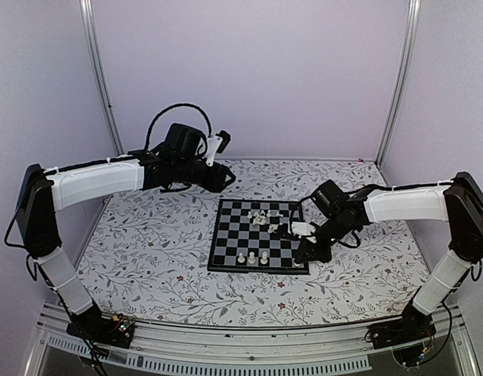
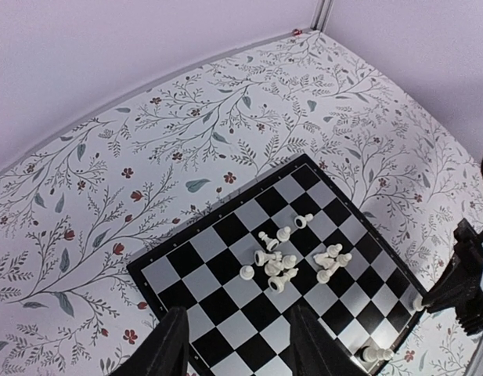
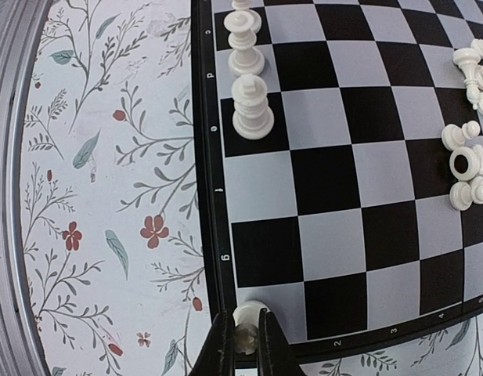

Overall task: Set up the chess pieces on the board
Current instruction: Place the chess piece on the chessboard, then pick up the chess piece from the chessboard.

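- The table (image 1: pixel 147 258) carries a floral print and stands between plain lilac walls (image 1: pixel 249 70). The board (image 1: pixel 229 227) lies flat on it, near the middle, with its sides roughly square to the table's near edge.
- Right gripper (image 3: pixel 243 348): the jaws are narrow and clamped on one small cream piece (image 3: pixel 249 313). Its rounded top shows between the fingertips and faces the wrist camera, so its long axis looks about vertical. Whether its base touches the board cannot be told.
- The held piece is over the pale corner square, just inside the black border. In the overhead view this is the board's near right corner.
- Left gripper (image 2: pixel 241 352): the jaws are partly apart with nothing between them. It is raised above the table beyond the board's far left corner and looks down on the board.
- Three standing pieces (image 1: pixel 252 256) are upright in a row along the board's near edge, one per square. They are well apart from the held piece.
- A cluster of fallen pieces (image 2: pixel 284 262) lies around the middle of the board. Most are on their sides, with their long axes pointing in different directions. Some are touching one another.
- Only the right wrist view shows the grip itself and the small markings printed on the border.
- Only the left wrist view shows how each fallen piece lies.
- Only the overhead view shows both arms together.
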Robot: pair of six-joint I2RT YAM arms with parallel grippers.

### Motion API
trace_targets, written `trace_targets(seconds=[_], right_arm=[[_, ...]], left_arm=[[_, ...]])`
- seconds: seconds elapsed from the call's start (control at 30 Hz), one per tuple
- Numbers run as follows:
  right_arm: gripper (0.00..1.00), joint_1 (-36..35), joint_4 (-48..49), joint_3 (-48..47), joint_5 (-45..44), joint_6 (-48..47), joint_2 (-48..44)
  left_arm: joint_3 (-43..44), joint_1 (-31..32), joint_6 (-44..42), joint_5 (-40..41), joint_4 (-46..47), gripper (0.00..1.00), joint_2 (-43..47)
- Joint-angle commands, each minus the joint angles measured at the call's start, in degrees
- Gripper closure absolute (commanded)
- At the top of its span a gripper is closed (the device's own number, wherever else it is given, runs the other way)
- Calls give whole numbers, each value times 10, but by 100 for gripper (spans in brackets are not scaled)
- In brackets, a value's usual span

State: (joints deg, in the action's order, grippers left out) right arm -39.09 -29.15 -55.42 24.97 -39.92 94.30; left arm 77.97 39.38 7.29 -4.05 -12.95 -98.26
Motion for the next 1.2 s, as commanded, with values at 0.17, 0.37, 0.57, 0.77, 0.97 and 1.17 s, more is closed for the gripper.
trace_targets(seconds=[0.17,0.37,0.57,0.77,0.97,1.17], right_arm=[[89,-1,16,0,-19,7,21],[68,0,2,-11,-14,14,-5],[63,22,-23,-26,19,10,-68],[64,119,42,13,36,32,-101],[64,130,92,49,-27,25,-133],[64,130,96,55,-47,17,-139]], left_arm=[[21,-1,-7,-7,-10,53,-3],[24,0,-8,-10,-13,53,-8],[40,2,-16,-14,-37,53,-38],[85,20,-33,-7,-87,65,-109],[183,65,-38,37,-162,66,-194],[228,79,-38,55,-198,66,-242]])
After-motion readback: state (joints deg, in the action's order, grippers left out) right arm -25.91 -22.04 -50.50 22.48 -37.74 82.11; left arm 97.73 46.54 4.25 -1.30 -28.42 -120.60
